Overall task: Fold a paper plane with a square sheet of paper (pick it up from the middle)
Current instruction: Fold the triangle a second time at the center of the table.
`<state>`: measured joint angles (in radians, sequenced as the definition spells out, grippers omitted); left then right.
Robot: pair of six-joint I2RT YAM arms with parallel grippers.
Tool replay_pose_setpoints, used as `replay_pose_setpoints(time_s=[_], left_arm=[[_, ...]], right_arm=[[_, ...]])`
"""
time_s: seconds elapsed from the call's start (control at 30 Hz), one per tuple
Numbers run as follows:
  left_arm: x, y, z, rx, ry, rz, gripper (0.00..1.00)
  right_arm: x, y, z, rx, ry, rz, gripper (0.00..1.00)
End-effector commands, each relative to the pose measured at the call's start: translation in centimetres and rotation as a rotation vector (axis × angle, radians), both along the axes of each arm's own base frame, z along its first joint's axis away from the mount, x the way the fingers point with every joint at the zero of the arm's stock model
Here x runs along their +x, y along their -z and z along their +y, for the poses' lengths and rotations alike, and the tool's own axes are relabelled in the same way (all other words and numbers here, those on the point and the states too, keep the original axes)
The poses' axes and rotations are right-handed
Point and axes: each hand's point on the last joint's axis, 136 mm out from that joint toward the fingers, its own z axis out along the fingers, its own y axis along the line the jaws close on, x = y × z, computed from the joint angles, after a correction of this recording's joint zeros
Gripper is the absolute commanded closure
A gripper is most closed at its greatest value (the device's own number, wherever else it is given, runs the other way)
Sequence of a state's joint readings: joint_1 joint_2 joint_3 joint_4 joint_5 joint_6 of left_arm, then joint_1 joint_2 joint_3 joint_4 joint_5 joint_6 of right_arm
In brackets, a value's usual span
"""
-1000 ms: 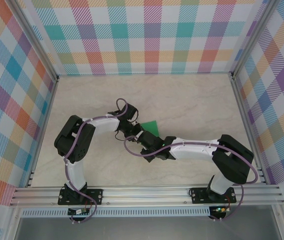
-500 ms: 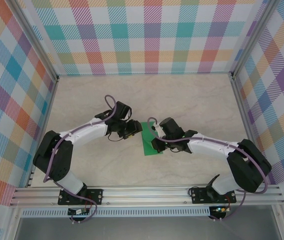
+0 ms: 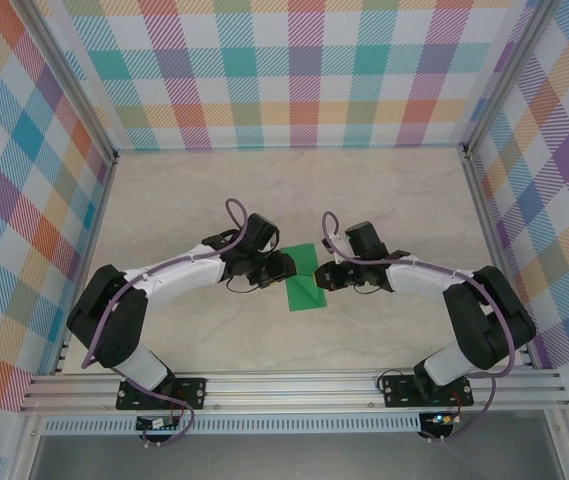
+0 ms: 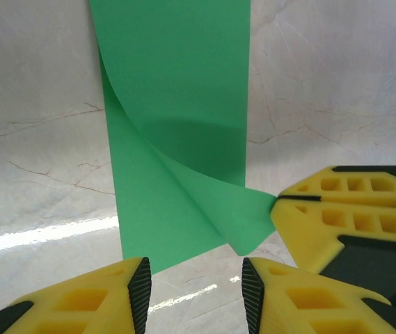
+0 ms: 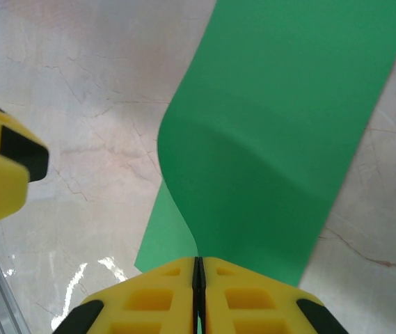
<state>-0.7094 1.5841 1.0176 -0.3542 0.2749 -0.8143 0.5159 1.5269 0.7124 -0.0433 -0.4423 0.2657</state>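
Marbled bench [image 3: 394, 200]: both arms have swung out to flank the green paper sheet [image 3: 302, 290], right jaws seemingly pinching its lifted layer, left jaws parted and empty, mid-fold.

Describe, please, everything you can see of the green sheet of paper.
The green sheet of paper is thin, matte and plain bright green. It shows as a narrow rectangle lying mostly flat near the middle of the marbled table. One corner flap is lifted off the rest and curls over in a soft bend. The right gripper is shut on that corner. The left gripper stands open at the strip's end; whether it touches the paper is unclear.
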Motion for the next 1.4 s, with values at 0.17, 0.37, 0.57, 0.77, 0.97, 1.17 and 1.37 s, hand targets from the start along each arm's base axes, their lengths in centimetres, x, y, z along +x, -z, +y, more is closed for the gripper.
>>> replay_pose_setpoints(time_s=[0.17, 0.37, 0.57, 0.77, 0.97, 1.17, 1.37], left_arm=[[-0.1, 1.2, -0.8, 0.013, -0.012, 0.0, 0.61], [0.0, 1.7, -1.0, 0.016, -0.021, 0.001, 0.63], [-0.3, 2.3, -1.5, 0.022, -0.011, 0.015, 0.64], [0.2, 2.3, -2.7, 0.001, -0.004, 0.0, 0.65], [0.2, 2.7, -3.3, 0.002, 0.005, 0.006, 0.67], [0.1, 3.0, -3.4, 0.009, 0.005, 0.01, 0.7], [0.2, 3.1, -3.5, 0.006, 0.005, 0.012, 0.71]], right_arm=[[1.0, 0.8, 0.6, 0.019, -0.047, 0.007, 0.89], [2.1, 0.8, 1.0, 0.006, -0.071, -0.009, 0.89], [2.5, 1.2, 1.3, -0.013, -0.115, -0.005, 0.88], [2.6, 1.7, 1.2, -0.021, -0.116, -0.005, 0.88], [2.7, 2.4, 0.7, -0.034, -0.096, 0.0, 0.88], [2.9, 2.6, 0.2, -0.044, -0.068, -0.007, 0.88], [2.9, 2.3, -0.1, -0.032, -0.056, -0.01, 0.88]])
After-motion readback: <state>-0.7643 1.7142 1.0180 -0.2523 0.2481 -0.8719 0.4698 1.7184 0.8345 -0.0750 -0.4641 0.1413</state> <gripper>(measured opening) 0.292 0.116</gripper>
